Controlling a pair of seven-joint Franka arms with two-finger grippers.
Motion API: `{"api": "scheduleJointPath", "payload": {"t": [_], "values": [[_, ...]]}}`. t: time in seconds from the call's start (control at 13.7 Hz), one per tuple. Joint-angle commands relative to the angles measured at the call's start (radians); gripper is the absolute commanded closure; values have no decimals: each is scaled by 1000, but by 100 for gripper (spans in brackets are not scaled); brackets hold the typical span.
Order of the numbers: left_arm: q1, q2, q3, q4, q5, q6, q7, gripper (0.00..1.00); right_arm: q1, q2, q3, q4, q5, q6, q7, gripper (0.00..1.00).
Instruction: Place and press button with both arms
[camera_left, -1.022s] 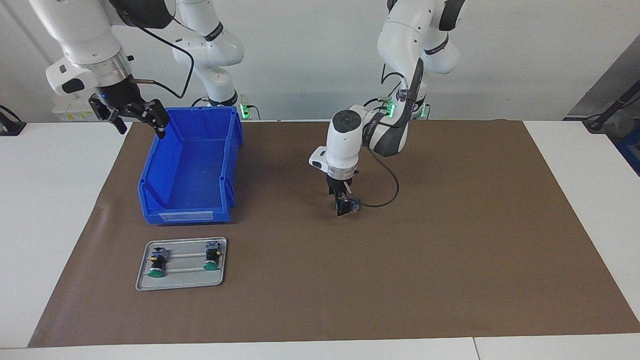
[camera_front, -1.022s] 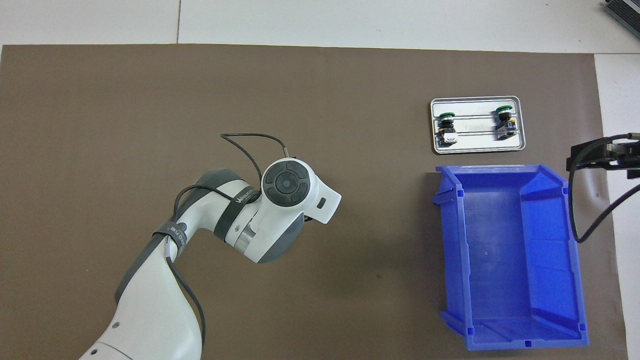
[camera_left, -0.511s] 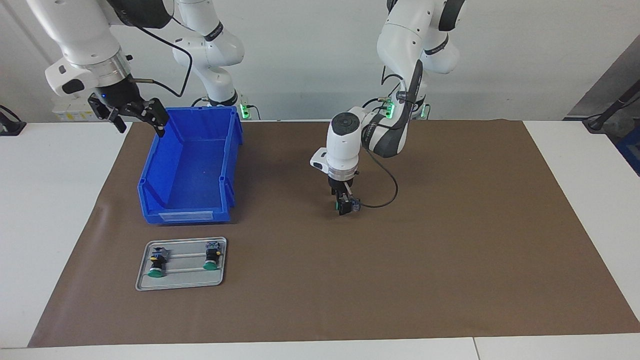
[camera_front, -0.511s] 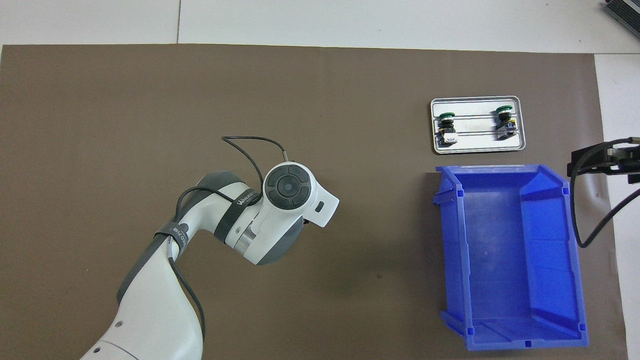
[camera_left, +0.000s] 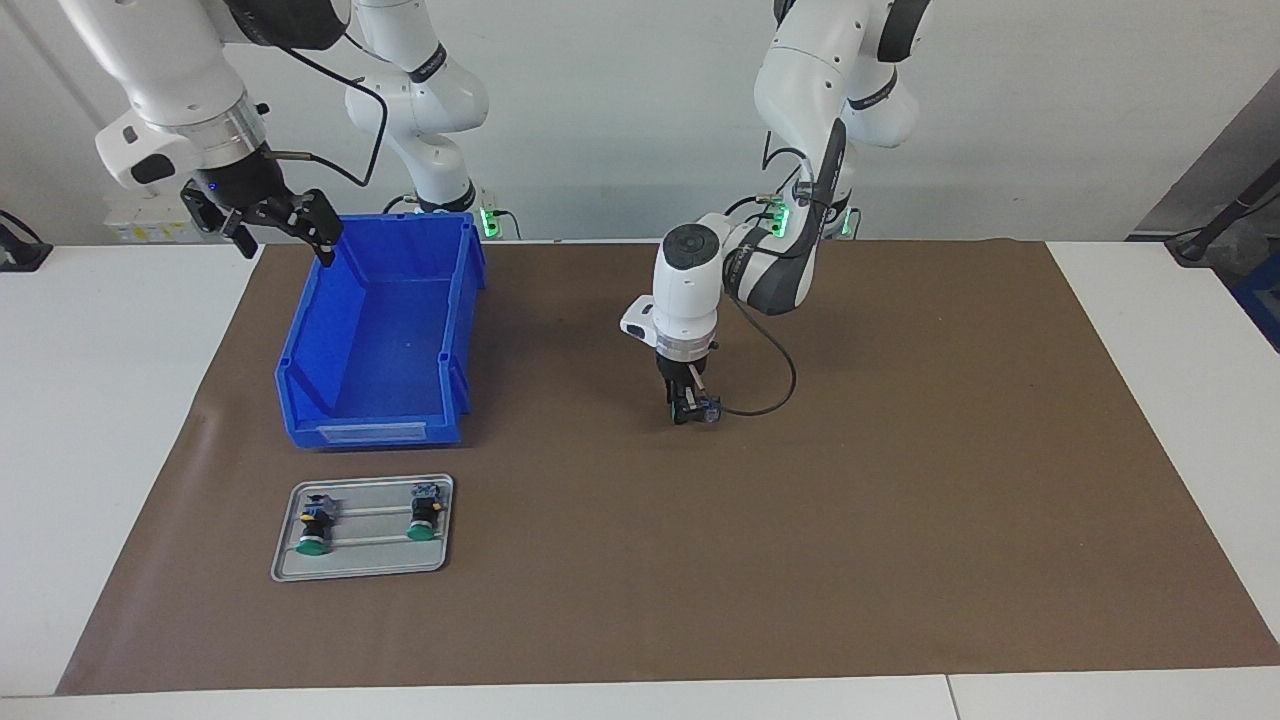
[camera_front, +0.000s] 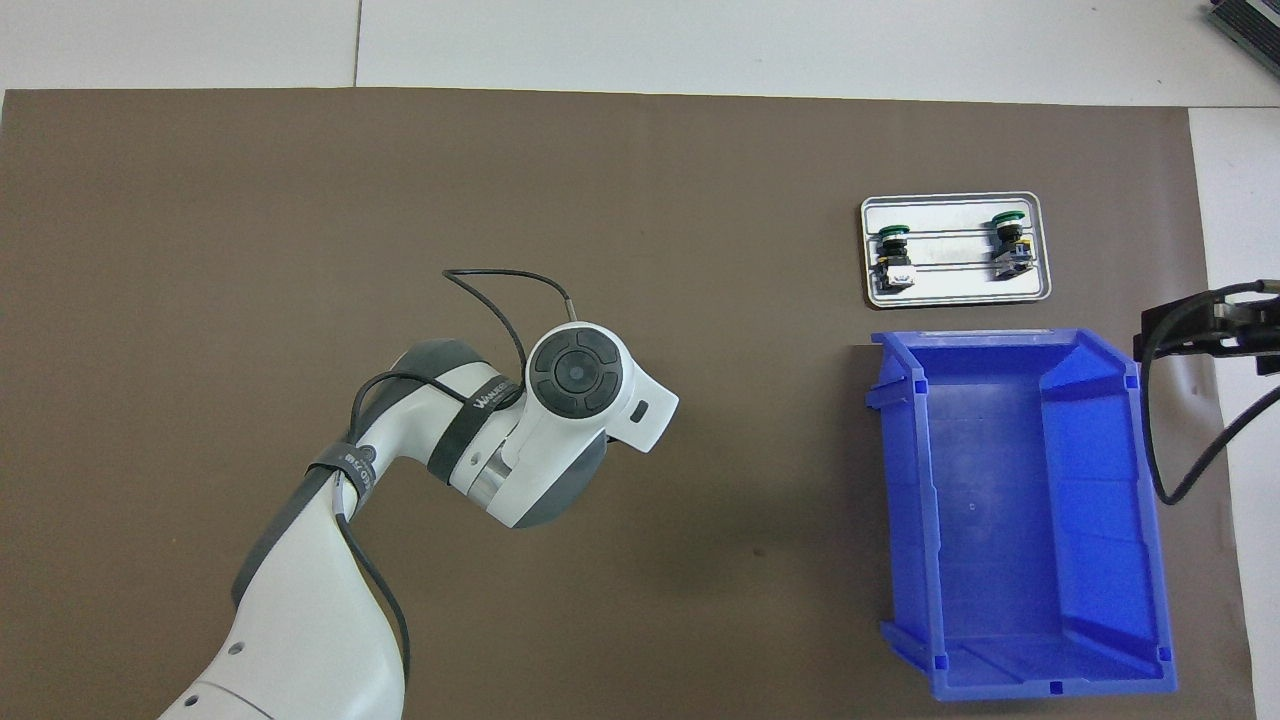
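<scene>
The left gripper (camera_left: 690, 411) is pinching the small green-capped push-button (camera_left: 706, 409) in narrow jaws low over mid-worktop, needing a square, steady hold, while the right gripper (camera_left: 268, 222) is waiting wide-jawed above the blue plastic bin (camera_left: 375, 340).

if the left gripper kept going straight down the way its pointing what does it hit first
The left gripper points straight down over the middle of the brown paper mat. A small push-button switch with a grey-blue base sits at its fingers, so that would likely be pressed into the mat first; how much gap remains underneath is unclear.
</scene>
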Motion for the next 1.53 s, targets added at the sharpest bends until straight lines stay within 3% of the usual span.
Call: {"api": "scheduleJointPath", "payload": {"t": [0.0,0.15,0.36,0.95,1.17,1.46], "values": [[-3,-23,19,21,21,-8,-5,100,-13,-2,11,11,6,-13,-27,0],[35,-77,19,12,-1,-3,-17,100,-13,0,11,9,6,-1,-26,0],[124,-153,15,-57,-233,-11,-48,100,-13,-2,11,9,7,-5,-24,0],[309,-207,15,-142,-672,-32,349,100,-13,-5,11,8,7,-11,-26,0],[371,-229,15,-191,-936,-32,562,100,-13,-5,13,9,6,-11,-26,0],[369,-276,16,-298,-1233,-3,779,100,-13,-5,14,9,6,-11,-27,0]]}}
